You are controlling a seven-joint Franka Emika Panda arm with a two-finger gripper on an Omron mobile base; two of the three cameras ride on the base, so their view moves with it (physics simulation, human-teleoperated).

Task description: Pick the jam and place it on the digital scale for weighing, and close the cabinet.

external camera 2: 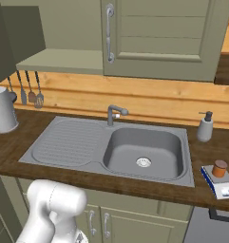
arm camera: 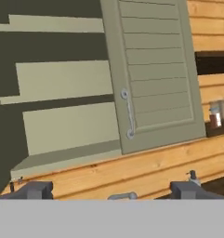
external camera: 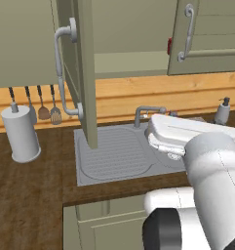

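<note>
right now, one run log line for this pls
jam: on digital scale | cabinet: left door open | claw: open, empty, facing shelves

Cabinet [external camera: 206,36]: green, up on the far wall.
Left door [external camera: 85,73]: swung open, its edge sticking out over the sink.
Right door: shut, with a grey handle [external camera: 187,31].
Sink [external camera: 116,154]: grey, below the open door.
Tap [external camera: 148,113]: at the far side of the sink.
Paper roll [external camera: 20,133]: white, standing on the left counter.
Spoons [external camera: 43,105]: hanging on the wall, near the roll.
Soap bottle [external camera: 222,111]: far right.
Arm [external camera: 206,180]: white, near right.
</note>
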